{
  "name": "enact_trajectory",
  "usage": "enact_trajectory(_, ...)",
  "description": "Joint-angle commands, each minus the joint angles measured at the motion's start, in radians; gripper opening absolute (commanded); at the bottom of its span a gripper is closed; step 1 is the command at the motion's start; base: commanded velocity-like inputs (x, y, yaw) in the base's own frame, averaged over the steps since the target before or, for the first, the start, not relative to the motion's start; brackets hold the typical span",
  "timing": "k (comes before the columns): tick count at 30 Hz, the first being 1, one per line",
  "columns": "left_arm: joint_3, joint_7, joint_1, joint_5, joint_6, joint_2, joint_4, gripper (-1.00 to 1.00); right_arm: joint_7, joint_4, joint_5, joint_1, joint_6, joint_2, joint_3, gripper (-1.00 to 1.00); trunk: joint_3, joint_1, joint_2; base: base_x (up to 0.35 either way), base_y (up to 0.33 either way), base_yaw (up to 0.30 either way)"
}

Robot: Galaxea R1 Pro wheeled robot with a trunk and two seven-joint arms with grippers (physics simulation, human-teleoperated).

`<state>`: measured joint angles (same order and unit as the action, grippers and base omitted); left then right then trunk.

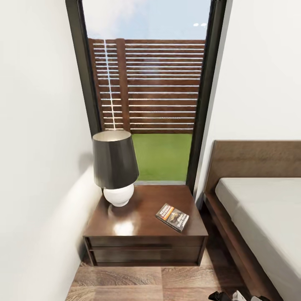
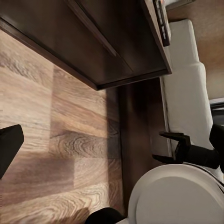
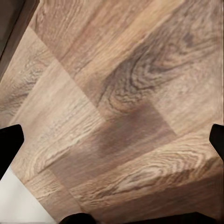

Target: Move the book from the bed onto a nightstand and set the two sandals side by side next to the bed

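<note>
Book [image 1: 172,217] lay flat on the nightstand [image 1: 125,228] by the lamp [image 1: 114,167], well clear of both spread, empty jaws, judged light, thin and slick, best pinched at an overhanging edge.

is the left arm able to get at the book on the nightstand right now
Probably yes. The book lies flat on the nightstand top near its front right corner, with nothing over it; the lamp stands back at the left. The left gripper hangs low over the floor, so the arm must rise first.
</note>
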<state>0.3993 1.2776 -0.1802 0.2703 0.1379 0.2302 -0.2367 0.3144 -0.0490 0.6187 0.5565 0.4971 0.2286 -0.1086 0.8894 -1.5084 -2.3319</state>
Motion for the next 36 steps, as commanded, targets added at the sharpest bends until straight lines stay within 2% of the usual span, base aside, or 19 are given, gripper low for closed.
enact_trajectory(1, -0.004, -0.004, 0.000, 0.007, 0.011, -0.001, 0.000, 1.00, 0.003, -0.003, -0.015, -0.001, 0.001, 0.001, -0.008, 1.00, -0.002, 0.004, 0.007, 0.000, 0.000, 0.000)
enact_trajectory(8, -0.008, -0.057, 0.000, 0.007, 0.011, -0.004, -0.001, 1.00, 0.001, -0.003, -0.091, -0.011, -0.004, 0.001, -0.008, 1.00, -0.024, 0.031, 0.056, 0.000, 0.000, 0.000)
enact_trajectory(14, -0.033, -0.082, 0.000, 0.007, 0.006, 0.004, -0.002, 1.00, 0.001, -0.003, -0.122, -0.040, -0.041, 0.001, -0.008, 1.00, -0.043, 0.054, 0.098, 0.000, 0.000, 0.000)
enact_trajectory(24, -0.053, -0.139, 0.000, 0.001, -0.029, 0.031, -0.002, 1.00, 0.000, -0.003, -0.132, -0.070, -0.074, 0.003, -0.008, 1.00, -0.074, 0.092, 0.168, 0.000, 0.000, 0.000)
enact_trajectory(26, -0.056, -0.167, 0.000, -0.018, -0.040, 0.037, -0.001, 1.00, 0.000, -0.003, -0.134, -0.074, -0.089, 0.003, -0.007, 1.00, -0.081, 0.100, 0.182, 0.000, 0.000, 0.000)
enact_trajectory(30, -0.056, -0.180, 0.000, -0.045, -0.045, 0.040, -0.001, 1.00, -0.001, -0.003, -0.135, -0.076, -0.098, 0.003, -0.007, 1.00, -0.093, 0.115, 0.210, 0.000, 0.000, 0.000)
enact_trajectory(36, -0.055, -0.188, 0.000, -0.064, -0.048, 0.043, -0.002, 1.00, -0.003, -0.003, -0.136, -0.081, -0.106, 0.004, -0.006, 1.00, -0.112, 0.138, 0.252, 0.000, 0.000, 0.000)
